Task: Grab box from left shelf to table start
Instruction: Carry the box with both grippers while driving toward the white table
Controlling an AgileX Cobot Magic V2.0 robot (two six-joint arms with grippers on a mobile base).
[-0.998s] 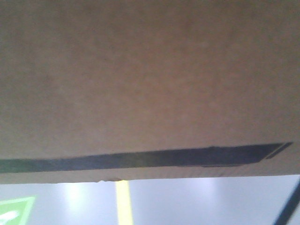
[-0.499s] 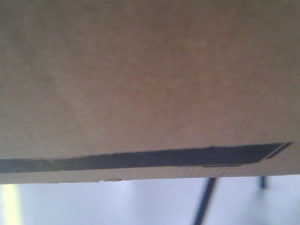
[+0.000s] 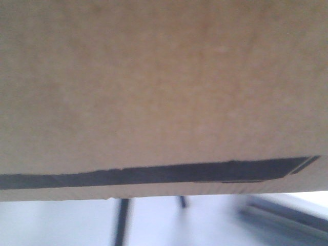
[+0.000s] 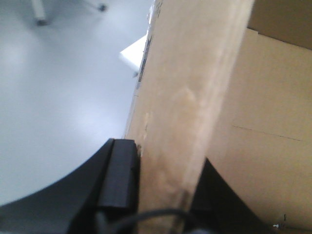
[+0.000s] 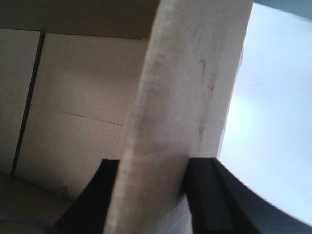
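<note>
Two grips: left hand [image 4: 163, 175] and right hand [image 5: 153, 190] each pinched tight on a box [image 3: 154, 92] wall (front view all cardboard). Best carried level, squeeze even.

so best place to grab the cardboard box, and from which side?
On the cardboard box, take the two side walls, thin and flat enough for a pinch. Come over each wall's free edge, one finger inside the open box, one outside, as the left gripper and right gripper are clamped. The tan face offers nothing to pinch.
</note>
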